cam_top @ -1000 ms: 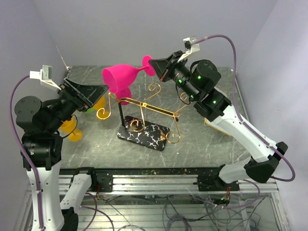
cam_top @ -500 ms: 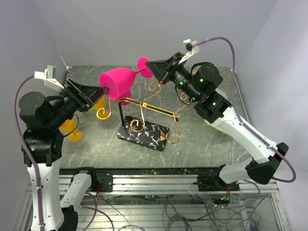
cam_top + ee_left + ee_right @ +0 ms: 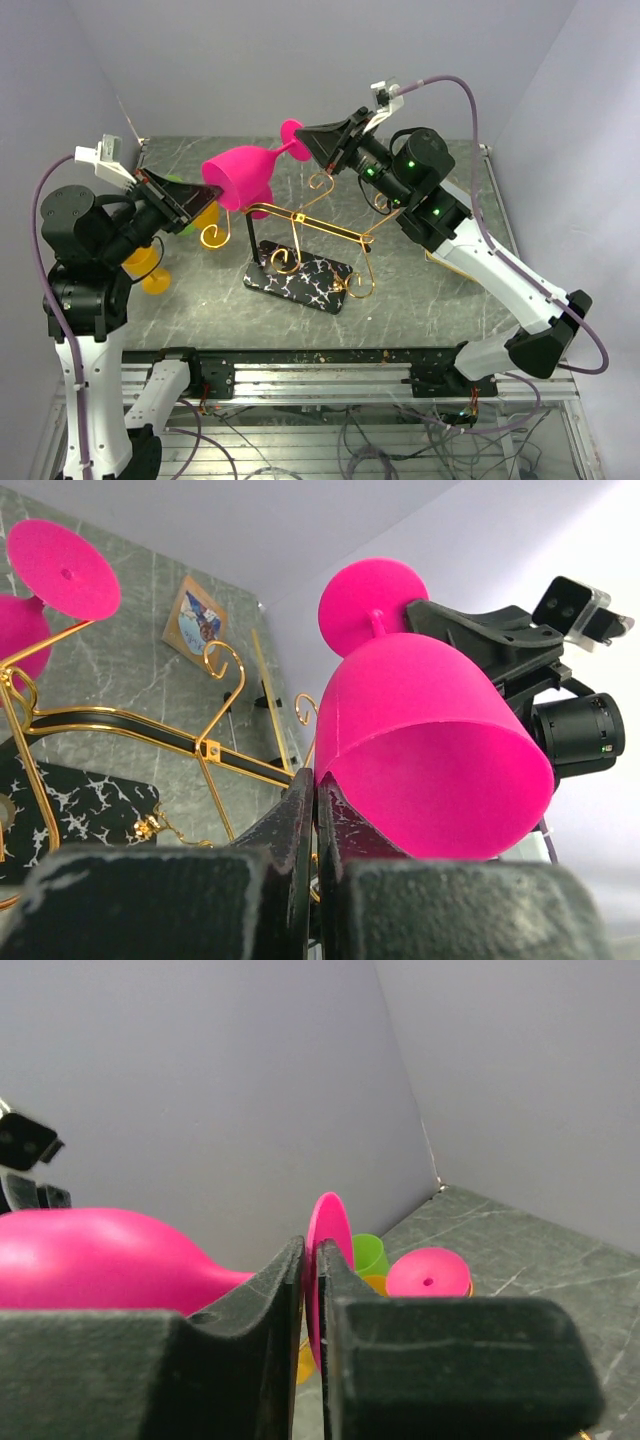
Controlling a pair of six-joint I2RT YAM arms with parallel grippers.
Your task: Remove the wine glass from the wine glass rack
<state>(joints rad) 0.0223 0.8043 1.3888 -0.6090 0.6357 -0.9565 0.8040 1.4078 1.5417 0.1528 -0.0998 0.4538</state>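
The left gripper [image 3: 205, 192] pinches the bowl rim of the wine glass [image 3: 240, 172], which lies sideways in the air above the wine glass rack [image 3: 300, 275]. The right gripper [image 3: 303, 137] is clamped on its foot. One gripper should release before the other carries it off, high over the gold hooks.

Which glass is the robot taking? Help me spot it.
Find the gold wine glass rack mid-table. Above its far-left hooks, a pink wine glass lies sideways in the air, its foot pinched in the right hand. The other pink glass hangs below it, untouched.
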